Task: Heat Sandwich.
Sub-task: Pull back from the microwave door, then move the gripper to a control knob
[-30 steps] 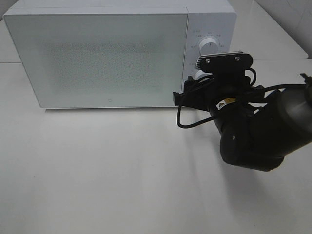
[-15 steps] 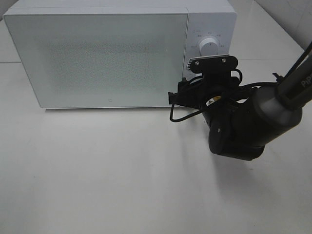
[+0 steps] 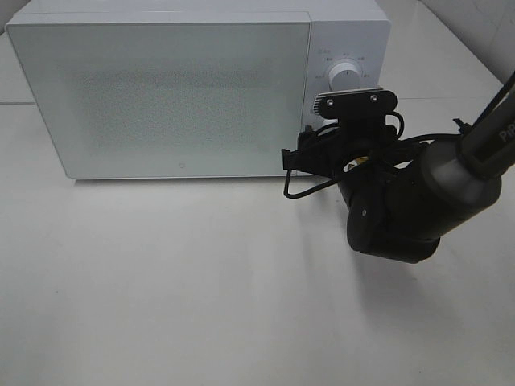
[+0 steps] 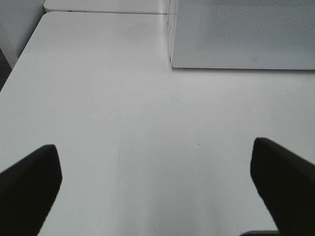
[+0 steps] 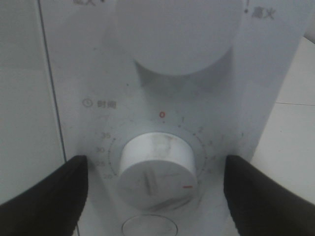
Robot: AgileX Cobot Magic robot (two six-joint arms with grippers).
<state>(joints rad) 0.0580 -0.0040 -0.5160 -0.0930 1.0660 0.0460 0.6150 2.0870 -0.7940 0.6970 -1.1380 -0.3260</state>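
The right arm [image 3: 402, 209] comes in from 3 o'clock of the overhead view. Its forearm is bent toward 12 o'clock, so the wrist faces the control panel of the microwave [image 3: 185, 96]. A camera bracket [image 3: 356, 103] and a looped black cable [image 3: 302, 189] sit on top of the wrist. The right jaws stand wide. Their two dark right fingers [image 5: 47, 196] flank the timer knob [image 5: 157, 172] with a clear gap on each side and grip nothing. A red mark on that knob seems to lie near 4 o'clock of its dial, with the red zero at 12, though the close view is soft.

The left jaws are spread wide as well. The left fingers [image 4: 30, 189] hang over the bare tabletop [image 3: 201, 281], with the microwave's front corner ahead of them.

The tabletop is white and smooth, and pale tiles [image 3: 475, 24] show at 1 o'clock.

There is one microwave, its door shut, and it has two round knobs: the upper knob [image 3: 346, 76] and the timer knob. The overhead view shows one arm. The sandwich appears in no view, and the frosted door hides the inside, so I cannot tell whether it lies there.
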